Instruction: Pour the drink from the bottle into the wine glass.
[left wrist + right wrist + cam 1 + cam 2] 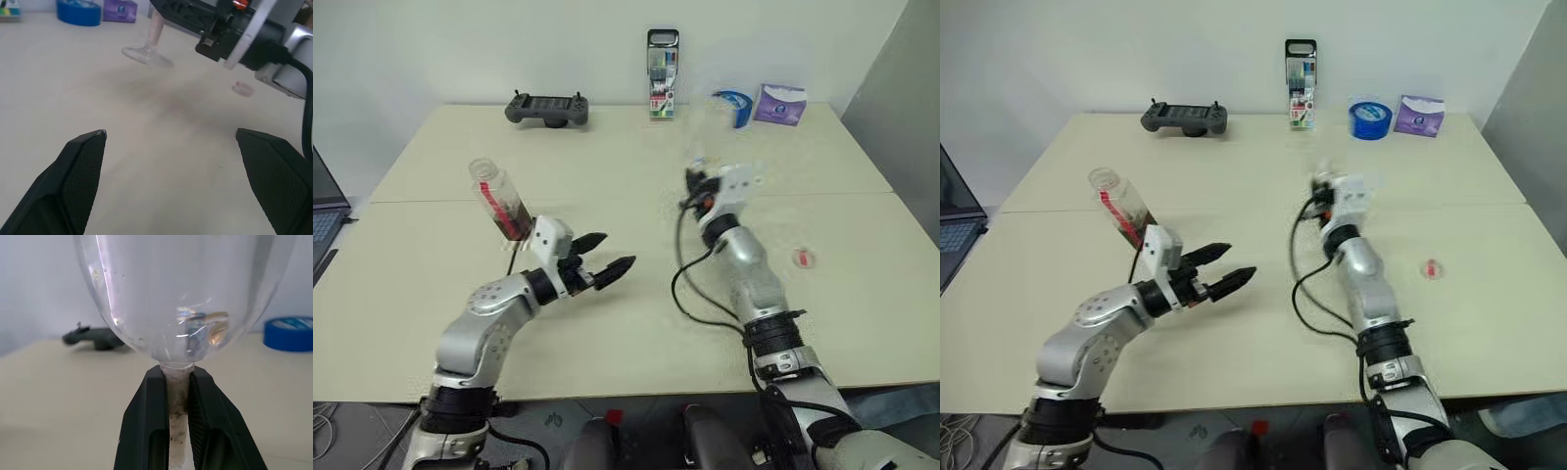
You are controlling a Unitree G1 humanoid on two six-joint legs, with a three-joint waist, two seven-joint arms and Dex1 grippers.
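Glass gripped and empty; bottle uncapped, nothing poured yet.

The right gripper pinches the stem of the wine glass, held upright near table centre; its bowl looks dry. The bottle stands upright at about ten o'clock from the left gripper, whose fingers are spread and hold nothing. The drink fills only its lower part. A small red cap lies at three o'clock of the right arm. Grasping and pouring remain.
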